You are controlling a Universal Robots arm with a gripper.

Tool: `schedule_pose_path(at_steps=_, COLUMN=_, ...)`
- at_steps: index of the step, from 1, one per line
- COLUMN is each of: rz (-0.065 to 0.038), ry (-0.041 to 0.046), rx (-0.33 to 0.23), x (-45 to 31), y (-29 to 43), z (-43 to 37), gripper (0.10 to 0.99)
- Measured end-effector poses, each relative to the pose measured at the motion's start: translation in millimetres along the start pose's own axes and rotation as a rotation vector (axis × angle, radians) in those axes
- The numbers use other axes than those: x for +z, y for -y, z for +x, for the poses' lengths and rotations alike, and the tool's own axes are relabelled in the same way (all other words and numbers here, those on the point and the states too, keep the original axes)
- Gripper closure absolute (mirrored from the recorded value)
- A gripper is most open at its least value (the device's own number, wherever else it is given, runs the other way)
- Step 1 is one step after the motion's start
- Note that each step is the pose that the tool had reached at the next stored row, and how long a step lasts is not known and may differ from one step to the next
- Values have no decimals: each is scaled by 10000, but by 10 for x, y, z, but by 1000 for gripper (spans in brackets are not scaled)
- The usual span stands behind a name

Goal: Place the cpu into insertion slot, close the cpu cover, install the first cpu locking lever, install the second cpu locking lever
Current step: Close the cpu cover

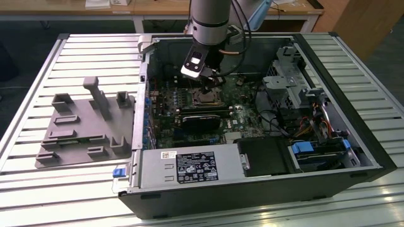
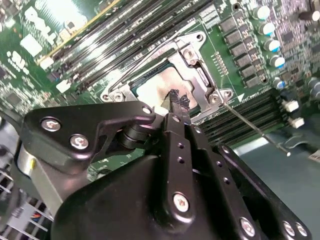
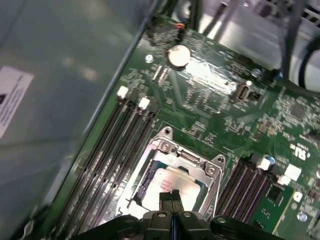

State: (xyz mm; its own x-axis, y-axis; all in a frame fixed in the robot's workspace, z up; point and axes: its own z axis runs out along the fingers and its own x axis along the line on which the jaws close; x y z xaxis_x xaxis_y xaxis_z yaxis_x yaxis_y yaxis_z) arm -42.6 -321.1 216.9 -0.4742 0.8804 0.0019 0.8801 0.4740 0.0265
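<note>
Lying in the insertion slot [image 3: 145,182], the cpu [image 3: 172,181] is framed by the lowered cpu cover [image 3: 187,157]. Just above the cpu, the fingers [image 3: 165,200] are held pressed together, empty. A locking lever [image 2: 255,128] juts free beside the cpu cover; steady pressure kept off the cpu is judged best.

1. Exterior view: set high and well apart from the insertion slot [image 1: 207,97]. It looks obliquely down into the open computer case [image 1: 353,142], with the whole case in frame.
2. First wrist view: close above the insertion slot [image 3: 145,182], facing steeply down past the gripper [image 3: 172,196].
3. Second wrist view: equally near the insertion slot [image 2: 145,80], at a shallower angle, looking over the gripper [image 2: 177,100] body.
4. Shared: the insertion slot appears in all three. Both wrist views also share the memory slots [image 2: 125,30] beside it.
</note>
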Motion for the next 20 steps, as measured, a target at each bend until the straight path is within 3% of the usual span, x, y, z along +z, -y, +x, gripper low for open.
schedule_pose_path(at_steps=20, rz=6, ry=-96, rx=-3610, x=2, y=0, z=0, gripper=980)
